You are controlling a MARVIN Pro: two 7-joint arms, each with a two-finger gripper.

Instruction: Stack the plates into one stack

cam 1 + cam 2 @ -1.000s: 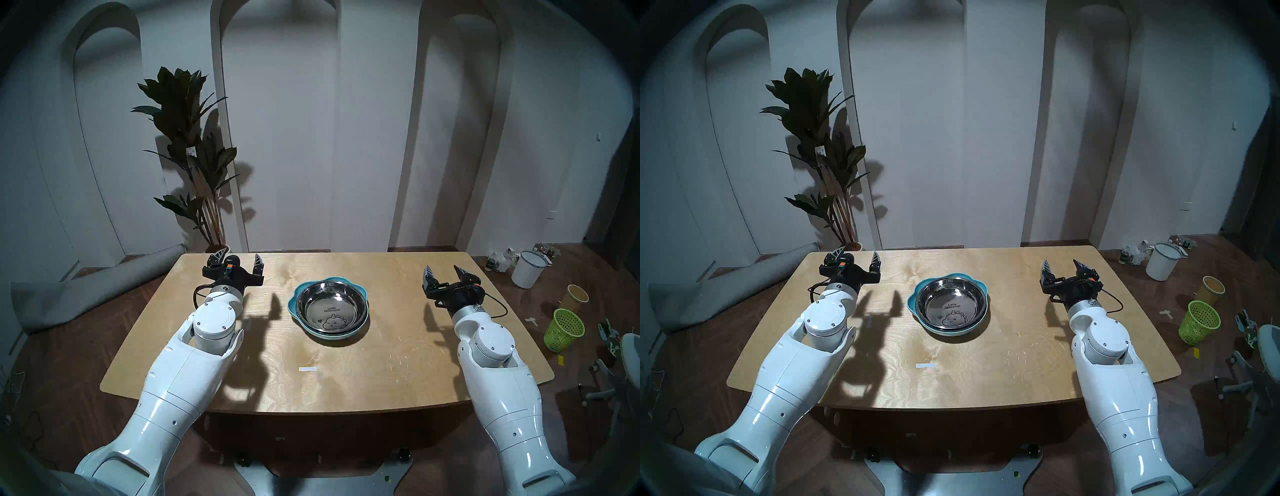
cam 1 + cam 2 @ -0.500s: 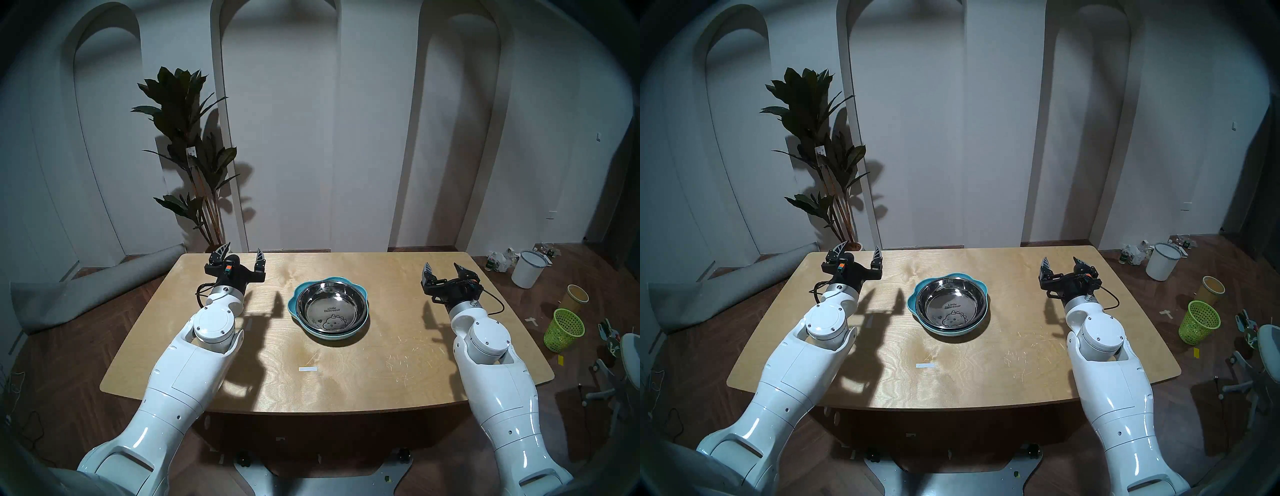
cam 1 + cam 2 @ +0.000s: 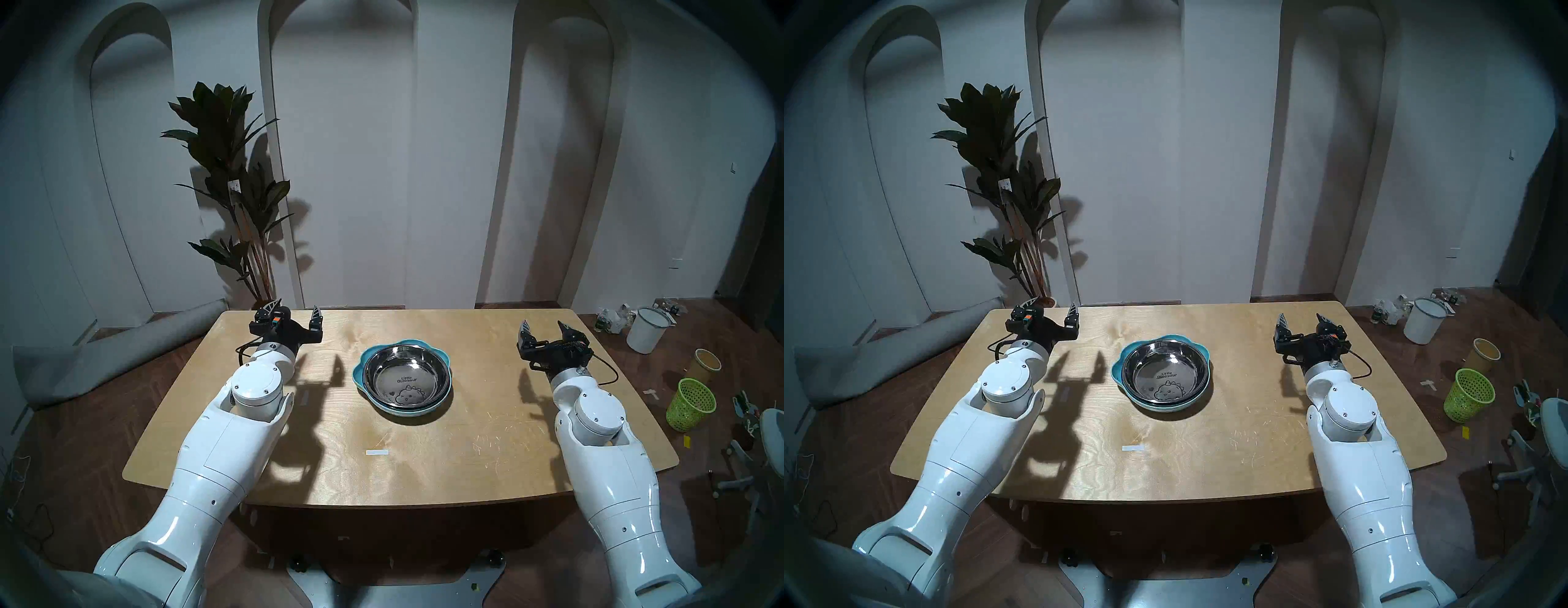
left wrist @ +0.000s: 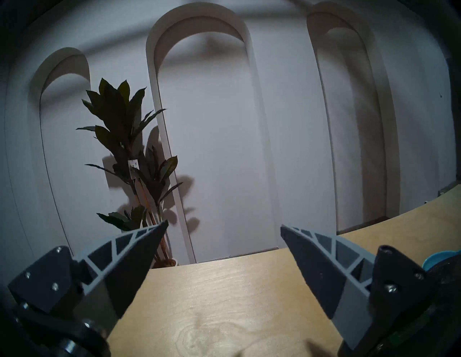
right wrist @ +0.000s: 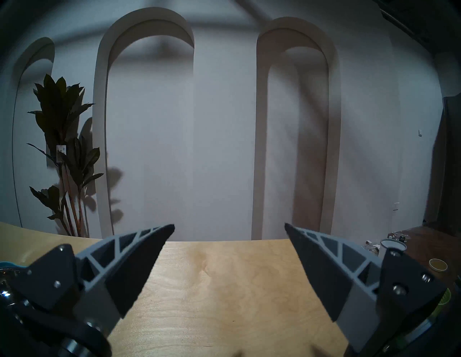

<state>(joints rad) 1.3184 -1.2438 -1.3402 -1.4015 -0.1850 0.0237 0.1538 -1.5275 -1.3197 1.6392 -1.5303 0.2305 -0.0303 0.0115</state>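
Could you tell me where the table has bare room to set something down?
Bare wood lies between the plate stack and the near table edge, broken only by a white label, and behind the stack. Beside it, the open left pincer and right pincer hover.

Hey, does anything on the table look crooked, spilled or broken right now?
Nothing broken or spilled. The steel plate sits slightly off-centre in the blue flower-shaped plate, toward its right side. The table shows light scratches.
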